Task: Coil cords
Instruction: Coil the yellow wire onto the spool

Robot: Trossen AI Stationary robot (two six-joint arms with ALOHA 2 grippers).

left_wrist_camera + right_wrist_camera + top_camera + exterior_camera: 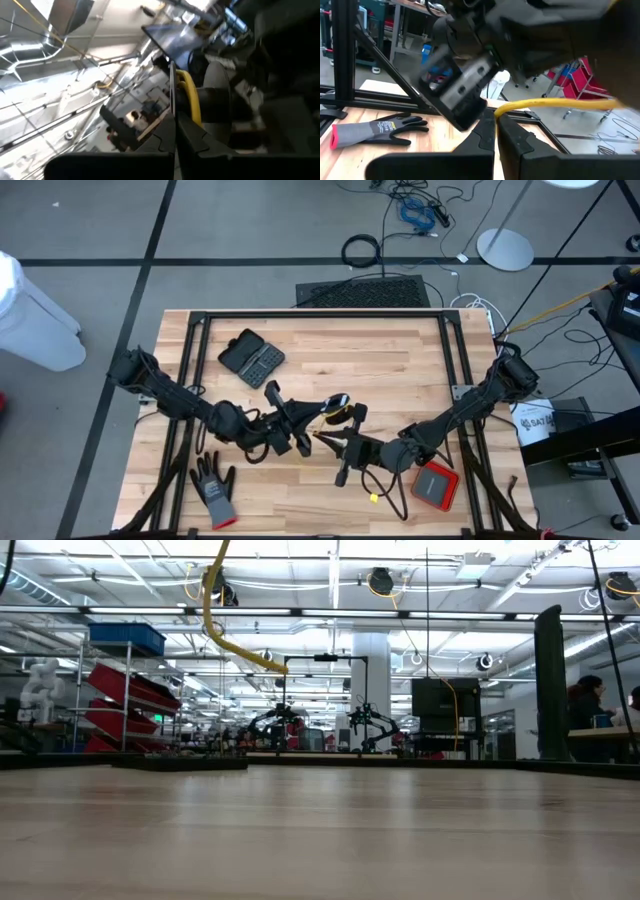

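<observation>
1. You had both arms brought in high over the middle of the wooden desk (400, 355), their tips almost meeting near its centre.
2. Your left gripper (318, 412) sat above the centre of the desk; in the left wrist view (175, 127) its fingers were clenched on the yellow cord (191, 97), which arched up out of the pinch.
3. Your right gripper (325, 438) lay just in front of the left one; in the right wrist view (496, 125) its fingers were pressed together on the same yellow cord (555, 104), which ran off sideways from the tips.
4. From above, the yellow cord (334, 409) showed as a short bright stretch between the two grippers, with a small dark round part at its end — lifted off the desk rather than lying flat.
5. A small yellow bit (374, 498) near the front edge was a tag on the right arm's cable.
6. A grey glove (215, 490) lay flat at the front-left corner of the desk, also seen in the right wrist view (370, 130).
7. A black case (251, 358) rested toward the back left, and a red box (436, 485) sat at the front right — both well apart from the cord.
8. The low view showed bare desk surface, the black case at the left, the yellow cord hanging in at the top and the room behind.
</observation>
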